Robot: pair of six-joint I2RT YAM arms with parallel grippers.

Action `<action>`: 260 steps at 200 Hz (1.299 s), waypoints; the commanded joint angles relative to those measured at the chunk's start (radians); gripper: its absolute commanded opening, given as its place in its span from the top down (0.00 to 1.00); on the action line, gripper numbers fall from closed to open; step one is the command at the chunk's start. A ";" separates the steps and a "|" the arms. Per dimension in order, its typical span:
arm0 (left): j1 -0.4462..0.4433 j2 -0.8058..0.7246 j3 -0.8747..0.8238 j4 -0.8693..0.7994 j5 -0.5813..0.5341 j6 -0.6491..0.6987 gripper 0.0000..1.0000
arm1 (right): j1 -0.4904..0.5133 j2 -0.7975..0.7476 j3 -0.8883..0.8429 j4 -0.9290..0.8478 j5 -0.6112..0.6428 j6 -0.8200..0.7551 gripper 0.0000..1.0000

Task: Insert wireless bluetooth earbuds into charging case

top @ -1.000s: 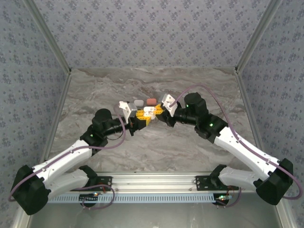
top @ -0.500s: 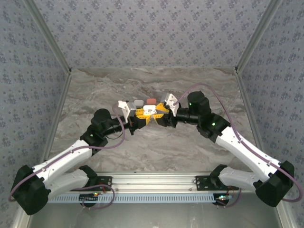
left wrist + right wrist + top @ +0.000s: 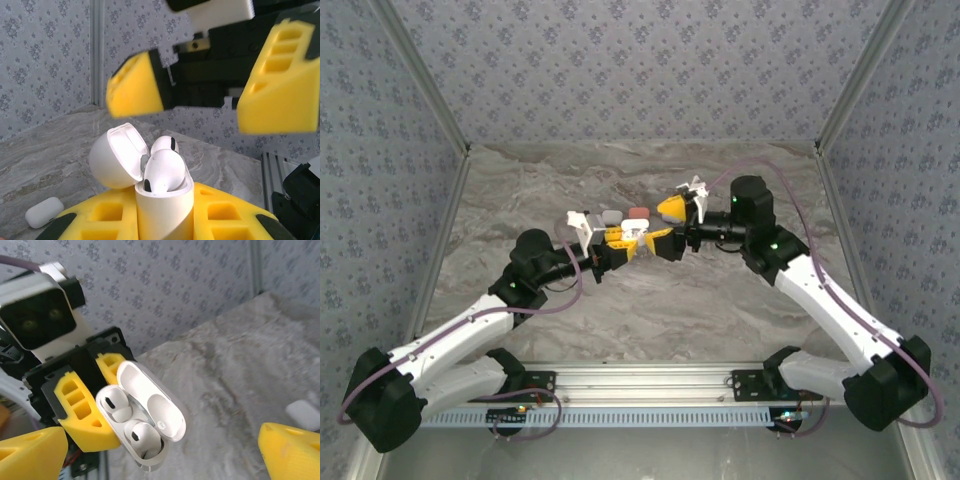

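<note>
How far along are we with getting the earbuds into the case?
Done: both white earbuds sit in the open case. In hand: the left tool grips that case; the right tool hangs open beside it. Left: the lid is up, and other cases lie on the table.

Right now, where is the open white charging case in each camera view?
Top external: charging case at centre, between the arms.
Left wrist: case bottom centre, lid open leftward.
Right wrist: case lower centre-left, both earbuds seated.
Shared landmark: the left gripper, whose yellow jaws clamp it.
</note>
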 commanded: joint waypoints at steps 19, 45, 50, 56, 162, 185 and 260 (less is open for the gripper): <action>0.000 -0.010 0.005 0.048 -0.002 -0.007 1.00 | 0.051 0.076 0.064 0.015 -0.131 0.067 0.00; -0.001 -0.010 0.005 0.040 -0.005 -0.005 1.00 | 0.073 0.085 0.087 0.015 -0.148 0.046 0.00; -0.001 -0.010 0.006 0.038 -0.006 -0.003 1.00 | 0.075 0.084 0.090 0.015 -0.149 0.044 0.00; 0.000 -0.010 0.007 0.033 -0.006 -0.002 1.00 | 0.076 0.080 0.090 0.015 -0.151 0.041 0.00; 0.000 0.008 0.011 0.020 -0.024 0.004 1.00 | 0.093 -0.010 0.062 -0.071 -0.131 -0.018 0.00; -0.001 0.010 0.014 0.020 -0.023 0.004 1.00 | 0.094 -0.013 0.062 -0.099 -0.063 -0.036 0.00; -0.001 0.071 -0.006 -0.040 -0.119 -0.028 1.00 | 0.045 -0.158 -0.058 0.010 0.512 0.012 0.00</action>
